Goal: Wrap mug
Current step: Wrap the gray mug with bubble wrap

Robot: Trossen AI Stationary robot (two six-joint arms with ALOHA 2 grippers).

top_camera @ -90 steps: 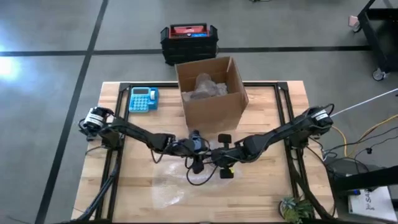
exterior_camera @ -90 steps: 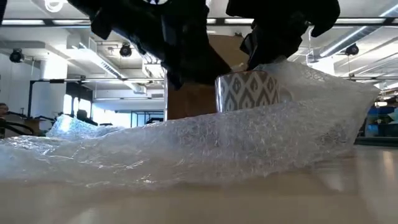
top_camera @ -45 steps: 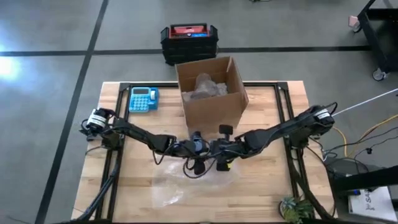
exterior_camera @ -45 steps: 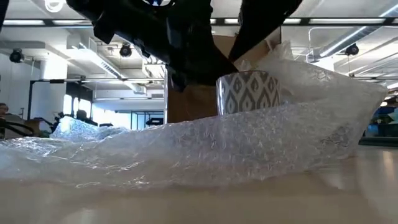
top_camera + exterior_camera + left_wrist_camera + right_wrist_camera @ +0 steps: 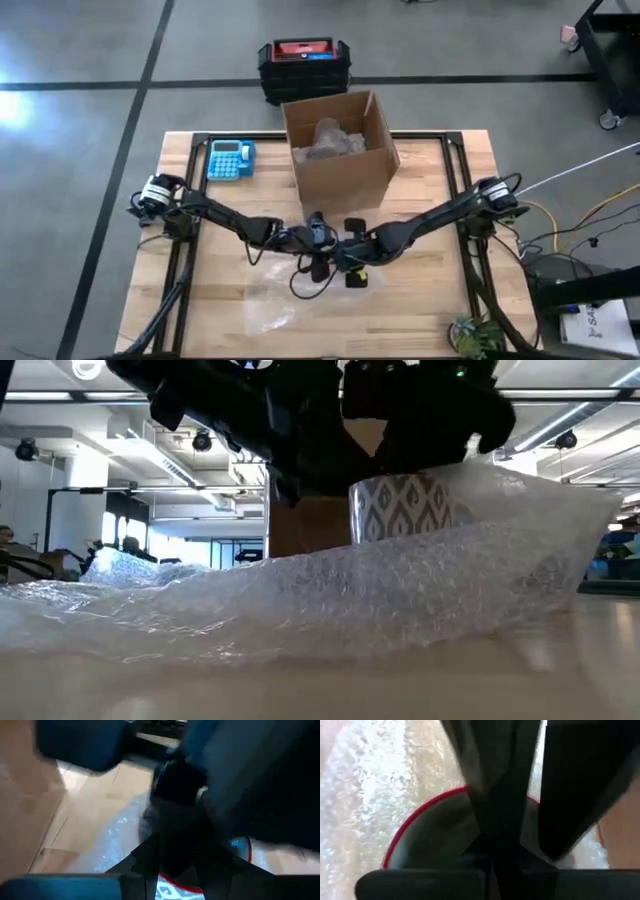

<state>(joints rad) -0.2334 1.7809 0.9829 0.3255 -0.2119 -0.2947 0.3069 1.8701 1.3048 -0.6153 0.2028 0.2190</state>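
A mug with a grey leaf pattern and a red rim stands upright on a sheet of bubble wrap, which lies on the wooden table. The wrap rises in front of the mug and at its right side. Both grippers meet over the mug at the table's middle. My left gripper is at the mug's left side, shut. My right gripper hangs low over the mug's mouth, shut, not holding the wrap's raised edge. In the high view the arms hide the mug. My left gripper comes from the table's left, slanting down, with its fingers together at the mug's red rim. The fingers themselves hide the exact hold. The mug stays upright on the wrap. My right gripper is over the mug's mouth and doesn't hold the wrap's raised right edge. The wrap slopes up from the table at the mug's right.
An open cardboard box with wrapped items stands just beyond the mug. A blue calculator lies at the far left. A plant sits at the near right corner. Bare wood shows to the left and right of the wrap.
My right gripper has moved toward the table's left and down, from beside the mug to over its mouth. The wrap's right edge has hardly moved and still stands up to the right of the mug. The left arm and the mug have kept still.
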